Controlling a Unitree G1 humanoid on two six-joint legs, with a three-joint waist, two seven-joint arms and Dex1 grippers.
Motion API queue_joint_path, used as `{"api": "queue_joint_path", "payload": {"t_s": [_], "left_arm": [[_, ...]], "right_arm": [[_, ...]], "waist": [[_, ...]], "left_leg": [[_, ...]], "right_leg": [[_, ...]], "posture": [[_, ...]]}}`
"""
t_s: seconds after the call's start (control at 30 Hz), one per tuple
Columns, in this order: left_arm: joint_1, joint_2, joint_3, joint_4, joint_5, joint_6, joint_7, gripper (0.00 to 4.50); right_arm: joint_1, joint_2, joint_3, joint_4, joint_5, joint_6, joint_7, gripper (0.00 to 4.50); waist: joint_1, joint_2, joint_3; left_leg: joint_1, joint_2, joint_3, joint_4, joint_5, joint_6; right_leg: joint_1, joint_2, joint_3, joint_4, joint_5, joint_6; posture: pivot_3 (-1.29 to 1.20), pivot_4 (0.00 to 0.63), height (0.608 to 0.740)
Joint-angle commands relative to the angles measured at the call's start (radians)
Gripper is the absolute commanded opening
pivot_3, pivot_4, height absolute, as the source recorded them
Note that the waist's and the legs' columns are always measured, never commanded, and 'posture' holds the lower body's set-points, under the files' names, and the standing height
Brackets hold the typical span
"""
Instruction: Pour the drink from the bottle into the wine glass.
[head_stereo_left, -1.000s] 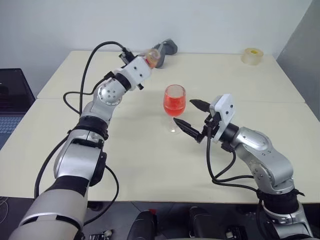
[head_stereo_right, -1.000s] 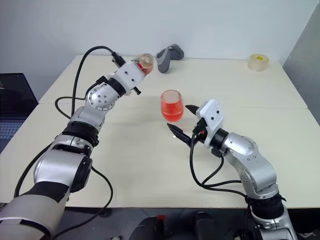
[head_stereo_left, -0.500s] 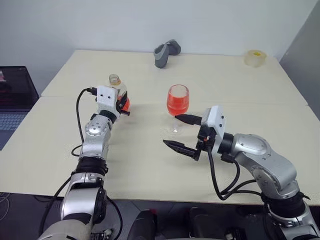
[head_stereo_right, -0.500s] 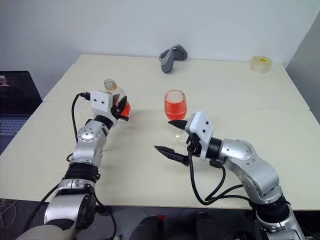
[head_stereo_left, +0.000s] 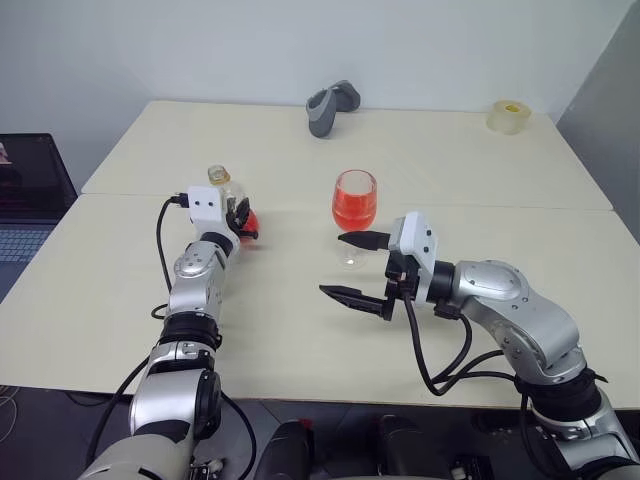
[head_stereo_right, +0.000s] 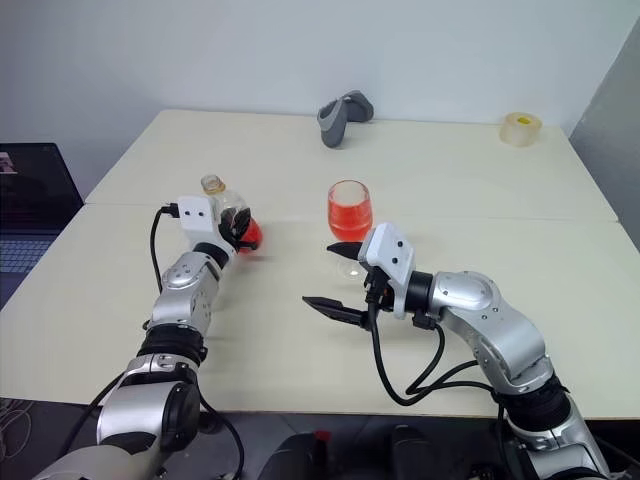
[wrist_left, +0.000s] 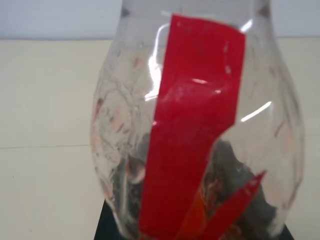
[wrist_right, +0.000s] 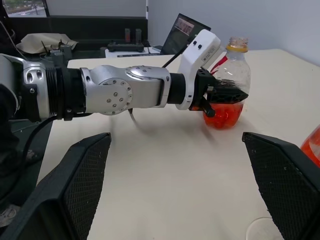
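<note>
The wine glass (head_stereo_left: 356, 200) stands mid-table, its bowl nearly full of the red-orange drink (head_stereo_right: 348, 211). To its left the clear bottle (head_stereo_left: 233, 203) stands upright on the table, open neck up, with a little red liquid (wrist_right: 222, 114) at its bottom and a red strip on its side (wrist_left: 195, 125). My left gripper (head_stereo_left: 243, 218) is shut on the bottle's body, and its black fingers (wrist_right: 227, 93) wrap the bottle's middle. My right gripper (head_stereo_left: 333, 264) is open wide just in front of the glass, pointing toward the bottle; its upper finger crosses in front of the stem.
A grey curved object (head_stereo_left: 332, 103) lies at the back of the table. A yellowish tape roll (head_stereo_left: 507, 115) sits at the back right corner. A laptop (head_stereo_left: 28, 200) stands off the table's left edge. A seam (head_stereo_left: 520, 208) runs across the tabletop.
My left arm has brought the bottle down from high and tilted near the back of the table to upright at the left. My right gripper has shifted slightly left, still open.
</note>
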Motion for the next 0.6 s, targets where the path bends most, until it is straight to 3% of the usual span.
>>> {"api": "queue_joint_path", "payload": {"t_s": [0.03, 0.27, 0.43, 0.6], "left_arm": [[0.004, 0.018, 0.001, 0.016, 0.006, -0.028, -0.024, 2.19], [0.086, 0.017, 0.002, -0.107, -0.003, -0.023, -0.048, 4.4], [0.178, 0.02, 0.0, -0.284, -0.008, 0.027, -0.045, 4.49], [0.342, 0.024, 0.029, -0.621, -0.042, 0.187, -0.008, 4.49]], "right_arm": [[-0.02, 0.003, 0.0, -0.021, 0.0, -0.015, 0.009, 4.5], [-0.012, -0.005, -0.003, -0.039, -0.009, -0.01, 0.001, 4.5], [0.004, -0.017, -0.028, -0.064, 0.006, 0.007, -0.013, 4.5], [0.081, -0.019, -0.115, -0.118, 0.003, 0.013, -0.098, 4.5]], "waist": [[0.0, 0.0, 0.0], [0.0, 0.0, 0.0], [0.0, 0.0, 0.0], [0.0, 0.0, 0.0]], "left_leg": [[0.0, 0.0, 0.0, 0.0, 0.0, 0.0], [0.0, 0.0, 0.0, 0.0, 0.0, 0.0], [0.0, 0.0, 0.0, 0.0, 0.0, 0.0], [0.0, 0.001, 0.0, -0.001, 0.0, 0.0]], "right_leg": [[0.0, 0.0, 0.0, 0.0, 0.0, 0.0], [0.0, 0.0, 0.001, 0.0, 0.0, 0.0], [0.0, 0.0, 0.001, 0.0, 0.0, 0.0], [0.0, 0.0, 0.002, -0.001, 0.0, 0.0]], "posture": [[0.0, 0.15, 0.74], [0.0, 0.15, 0.74], [0.0, 0.15, 0.74], [0.0, 0.15, 0.74]]}}
